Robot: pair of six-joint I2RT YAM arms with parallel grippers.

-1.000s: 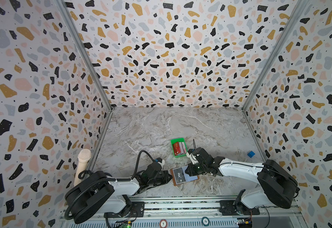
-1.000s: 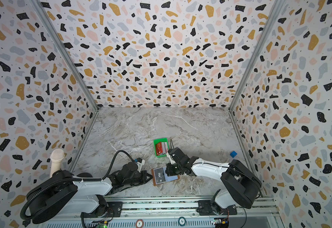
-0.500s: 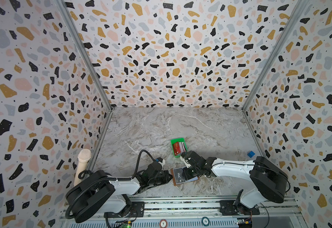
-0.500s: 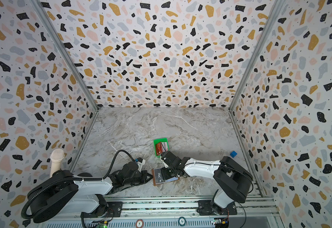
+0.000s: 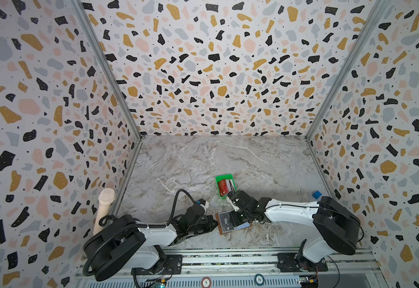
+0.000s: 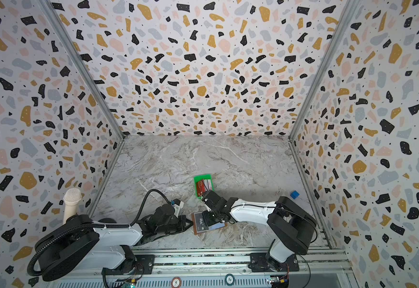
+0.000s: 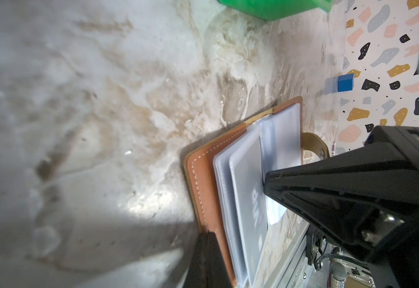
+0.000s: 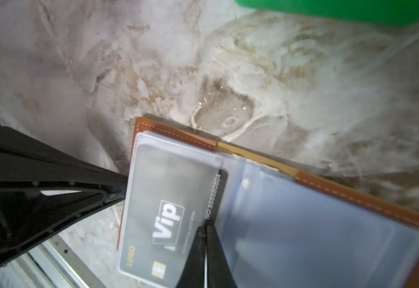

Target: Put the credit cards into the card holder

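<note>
1. Locate card holder (image 5: 243,226) lying open and flat on marble tabletop (image 5: 203,159), near the front edge, between the two arms. Confirm the same placing in both top views (image 6: 217,226).
2. Note in the right wrist view the brown stitched cover (image 8: 353,197) underneath and clear bluish sleeves facing up. Note in the left wrist view a tan strap tab (image 7: 315,144) sticking out at the far side.
3. Read "Vip" on black card (image 8: 168,214). Record it as mostly inside the sleeve on the half nearer the left arm, with one long edge protruding toward the spine.
4. Log left jaws as closed, tip at the outer edge of the cover on that same half. Appear to pinch the cover edge there.
5. Log right jaws as nearly together, only a thin bright slit between them. Mark tips touching the black card's exposed edge, over the sleeves.
6. Find the other credit cards (image 5: 224,187) standing on edge in green tray (image 5: 223,177), a red one most visible. Place tray just behind the holder, close to the right wrist.
7. Spot blue cube (image 5: 316,194) by the right wall, well apart from holder and tray.
</note>
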